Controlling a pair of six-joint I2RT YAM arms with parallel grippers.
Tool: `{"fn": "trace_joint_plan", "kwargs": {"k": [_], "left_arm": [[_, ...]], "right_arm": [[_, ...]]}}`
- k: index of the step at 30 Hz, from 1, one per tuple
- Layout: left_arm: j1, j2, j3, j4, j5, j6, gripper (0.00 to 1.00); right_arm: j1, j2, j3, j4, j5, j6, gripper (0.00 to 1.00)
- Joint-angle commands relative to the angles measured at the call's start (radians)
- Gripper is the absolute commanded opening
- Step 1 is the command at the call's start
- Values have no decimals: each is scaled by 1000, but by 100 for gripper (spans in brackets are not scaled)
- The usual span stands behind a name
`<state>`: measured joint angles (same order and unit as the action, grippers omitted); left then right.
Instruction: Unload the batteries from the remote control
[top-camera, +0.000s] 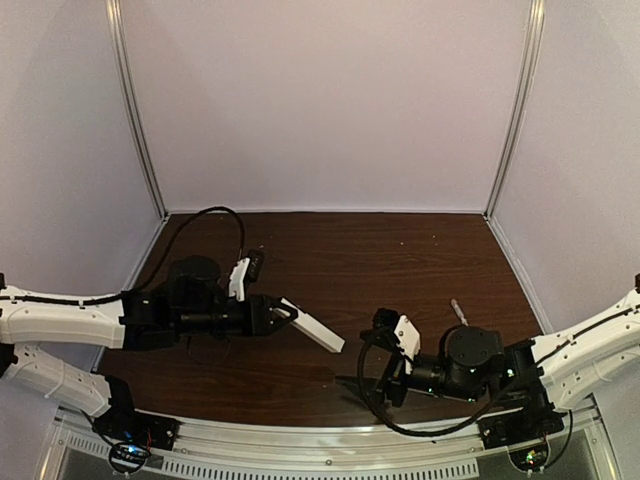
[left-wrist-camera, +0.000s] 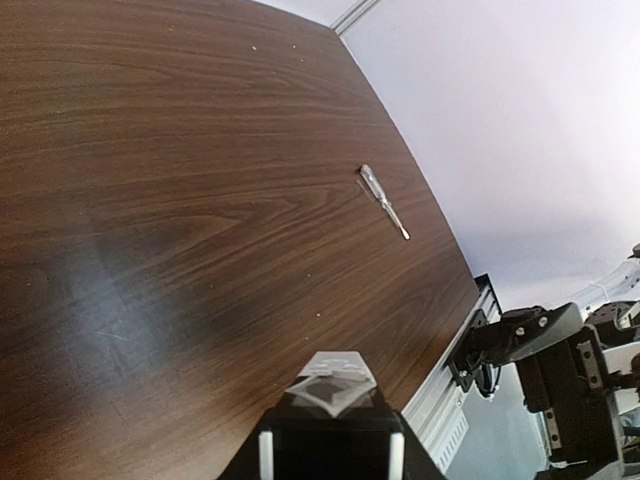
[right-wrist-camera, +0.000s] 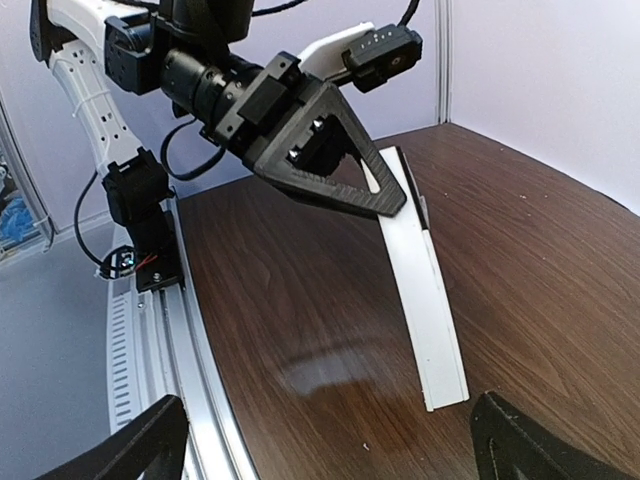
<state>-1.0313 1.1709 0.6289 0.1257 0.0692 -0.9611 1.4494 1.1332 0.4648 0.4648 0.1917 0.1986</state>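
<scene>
Left of the middle in the top view, the left gripper (top-camera: 285, 313) is shut tight on one end of the slim white plastic remote control (top-camera: 312, 327). The remote tilts down over the brown wooden table (top-camera: 400, 250). No batteries show. Lower right, the right gripper (right-wrist-camera: 330, 415) is wide open. It should come in slowly and reach for the battery side, while the left one holds steady.

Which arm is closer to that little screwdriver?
Right. The right tool is a short way left of the screwdriver, toward the bases; the left tool, holding the remote, is farther left.
</scene>
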Motion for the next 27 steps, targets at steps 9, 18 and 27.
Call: {"fn": "trace_joint_plan", "kwargs": {"k": [9,18,27], "left_arm": [[-4,18,70,-14,148,-39,0],[-13,22,68,5,208,-45,0],[-34,21,71,5,215,-38,0]], "right_arm": [[8,246,50,86,181,-139,100],[6,300,70,104,249,-160,100],[-13,325,78,119,212,-151,82]]}}
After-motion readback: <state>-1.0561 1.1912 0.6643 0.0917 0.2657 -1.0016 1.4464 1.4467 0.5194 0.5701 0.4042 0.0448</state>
